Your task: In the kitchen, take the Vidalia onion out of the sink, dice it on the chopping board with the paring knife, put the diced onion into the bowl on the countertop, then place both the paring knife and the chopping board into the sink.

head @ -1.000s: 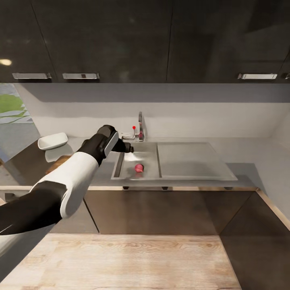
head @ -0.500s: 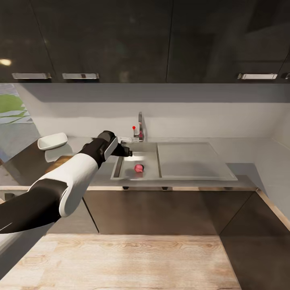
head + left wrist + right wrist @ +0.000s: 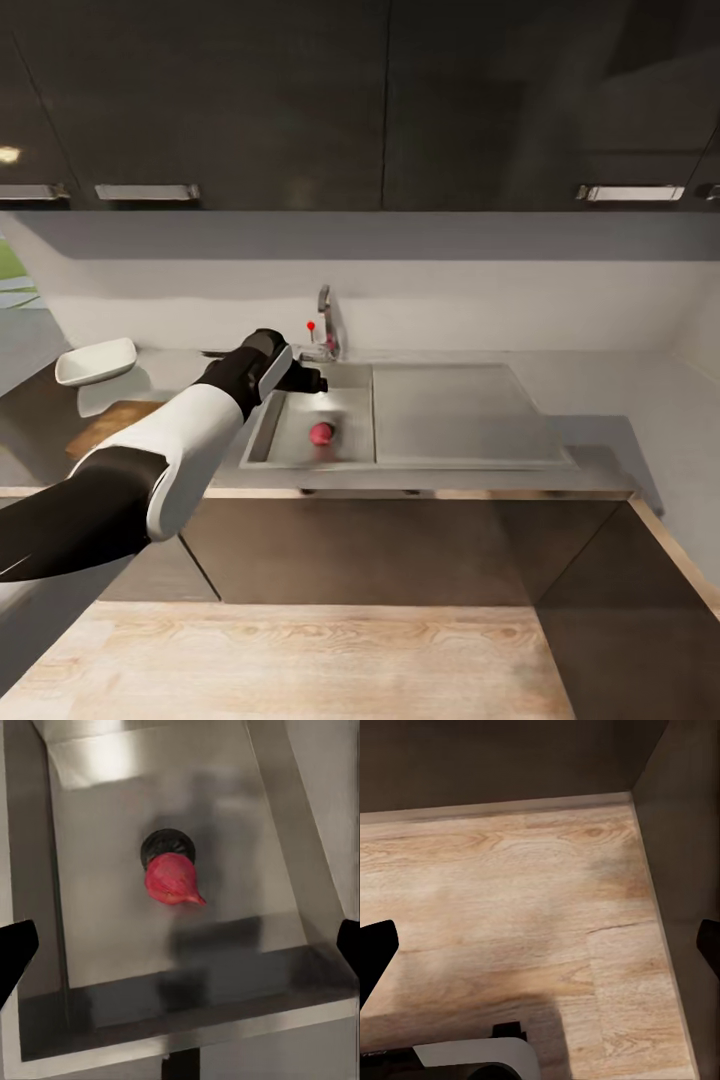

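Nearest the camera in the head view, a pale wood floor (image 3: 330,660) runs up to the grey base units (image 3: 380,545) under the surface (image 3: 600,465). Down by that floor, the right wrist view shows the right claw (image 3: 540,949) with its two dark fingertips (image 3: 375,949) spread wide apart and nothing between them, over bare boards beside a dark cabinet side.

Above the front edge of the surface sits the sink (image 3: 262,432), a grey metal basin with a flat drainboard wing stretching away from it on the side opposite the arm. Inside the basin lies the onion (image 3: 321,433), a small pinkish-red bulb; in the left wrist view the onion (image 3: 172,879) rests on the basin floor touching the dark drain hole (image 3: 166,844). The left claw (image 3: 180,945) hangs above the basin, near its corner, fingers wide open and well apart from the onion, holding nothing.

Beside the sink, on the arm's side, part of a brown chopping board (image 3: 105,425) shows from under the forearm. Beyond the board stands a white bowl (image 3: 95,362), which looks empty. Behind the sink rise the chrome tap (image 3: 324,325) with its red knob, then the pale wall and dark glossy wall cabinets (image 3: 300,100).
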Controlling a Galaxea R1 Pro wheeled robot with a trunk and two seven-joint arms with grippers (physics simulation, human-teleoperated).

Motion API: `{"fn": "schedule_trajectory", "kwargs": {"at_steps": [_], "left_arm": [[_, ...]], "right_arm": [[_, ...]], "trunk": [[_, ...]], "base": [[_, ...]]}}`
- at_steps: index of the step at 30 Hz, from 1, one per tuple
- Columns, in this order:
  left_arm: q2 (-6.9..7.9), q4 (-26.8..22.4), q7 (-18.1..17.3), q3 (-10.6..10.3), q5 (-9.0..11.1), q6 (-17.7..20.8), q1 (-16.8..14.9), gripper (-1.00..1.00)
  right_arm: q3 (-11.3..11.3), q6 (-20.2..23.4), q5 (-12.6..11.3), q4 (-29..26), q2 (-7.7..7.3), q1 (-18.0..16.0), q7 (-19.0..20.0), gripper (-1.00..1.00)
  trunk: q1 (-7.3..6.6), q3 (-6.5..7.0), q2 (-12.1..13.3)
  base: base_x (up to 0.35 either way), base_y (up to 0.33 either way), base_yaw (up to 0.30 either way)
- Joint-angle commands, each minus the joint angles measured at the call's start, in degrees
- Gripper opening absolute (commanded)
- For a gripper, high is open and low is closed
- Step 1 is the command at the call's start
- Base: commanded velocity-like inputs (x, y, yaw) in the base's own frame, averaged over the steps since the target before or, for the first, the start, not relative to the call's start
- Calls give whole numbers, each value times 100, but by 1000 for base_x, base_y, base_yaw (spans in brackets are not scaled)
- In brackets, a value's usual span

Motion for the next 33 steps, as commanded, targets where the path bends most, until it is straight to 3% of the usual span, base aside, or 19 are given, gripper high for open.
{"fn": "schedule_trajectory", "kwargs": {"at_steps": [1,13,23,33], "left_arm": [[3,-2,3,-49,41,20,-5,100],[117,3,2,-52,17,-78,324,100],[171,-3,3,-60,7,-256,547,100],[216,-5,3,-58,2,-263,628,100]], "right_arm": [[-29,-6,-25,-7,3,1,58,100],[-29,-6,-33,-7,3,1,57,100],[-29,-6,-34,-6,3,1,57,100],[-29,-6,-34,-7,3,1,57,100]], "trunk": [[6,-10,-11],[6,-20,-11],[6,-48,-11],[6,-107,-11]], "base": [[218,-222,0],[206,-168,0],[171,123,0],[28,22,0]]}}
